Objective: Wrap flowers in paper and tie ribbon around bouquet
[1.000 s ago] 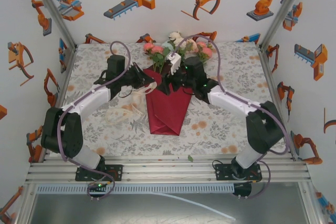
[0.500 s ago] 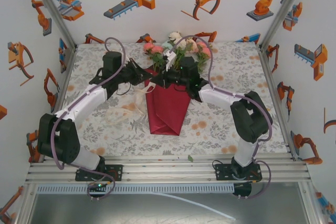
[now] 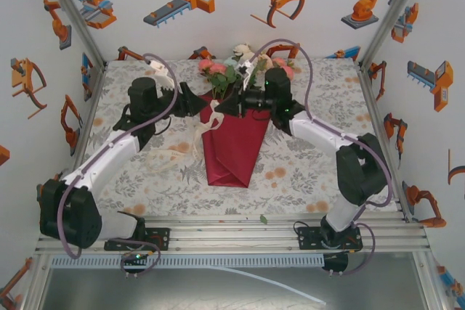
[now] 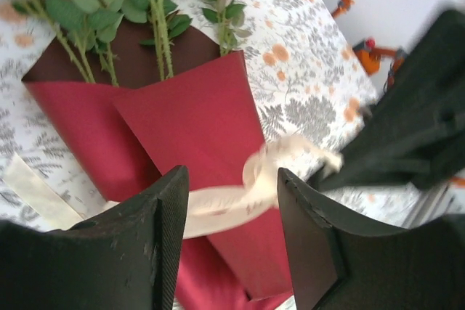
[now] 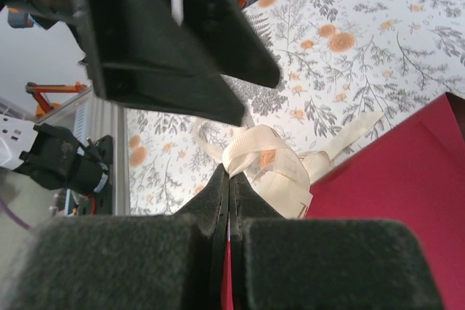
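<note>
Though busy w/ grey-orange florals, tablecloth flat btwn robot-sticker walls.

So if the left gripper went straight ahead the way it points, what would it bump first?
Probably the ribbon, the cream strip lying between the open fingers of the left gripper, with the red paper just behind it. Depth is hard to judge.

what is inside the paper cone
Green flower stems run down into the open top of the paper, against its darker inner side. Their lower ends are hidden by the folded red front, so how far down they reach cannot be seen.
</note>
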You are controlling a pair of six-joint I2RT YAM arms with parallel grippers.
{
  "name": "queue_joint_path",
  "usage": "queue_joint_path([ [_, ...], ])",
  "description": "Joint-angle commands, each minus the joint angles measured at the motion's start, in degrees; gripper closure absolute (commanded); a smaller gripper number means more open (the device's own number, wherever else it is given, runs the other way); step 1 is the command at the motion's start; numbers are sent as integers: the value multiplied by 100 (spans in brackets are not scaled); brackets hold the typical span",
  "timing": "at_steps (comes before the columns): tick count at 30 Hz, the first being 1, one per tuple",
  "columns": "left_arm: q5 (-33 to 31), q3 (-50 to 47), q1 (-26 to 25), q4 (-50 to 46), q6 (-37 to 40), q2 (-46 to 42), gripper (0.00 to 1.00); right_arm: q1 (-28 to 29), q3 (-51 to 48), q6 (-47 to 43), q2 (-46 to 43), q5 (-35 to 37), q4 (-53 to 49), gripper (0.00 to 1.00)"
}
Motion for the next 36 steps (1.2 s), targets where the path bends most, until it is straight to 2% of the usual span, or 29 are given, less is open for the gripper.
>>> queue_joint_path([
  [1,1285,-206,-2,690,1385,-42,49,-59,333,-309,-238,-573,-874,100],
  [2,1524,-175,-28,724,1445,46,48,-59,377,-429,-266,-583,-1053,100],
  [5,1650,-132,-79,1178,1357,366,48,-59,475,-540,-312,-611,-1324,100],
  [10,1791,105,-150,1982,875,1011,48,-54,530,-514,-318,-687,-1400,100],
  [14,2143,200,-325,2805,378,1520,50,-50,537,-515,-340,-679,-1393,100],
  [21,1900,227,-572,3187,164,1997,48,-50,495,-493,-402,-750,-1405,100],
  [22,1738,235,-579,3217,142,2023,48,-51,495,-496,-430,-760,-1440,100],
  [24,960,323,-555,2857,297,2029,48,-51,508,-499,-495,-780,-1551,100],
  [27,-964,620,-450,1704,1211,1971,48,-51,466,-666,-775,-740,-1972,100],
  [29,-1851,842,-254,1442,1869,2061,49,-50,397,-1003,-1046,-615,-2526,100],
  [32,-2232,1193,183,1312,2100,2179,49,-79,278,-1417,-1407,-303,-3286,100],
  [36,-1874,1615,707,1060,2000,2192,48,-312,129,-1404,-1638,-22,-3772,100],
])
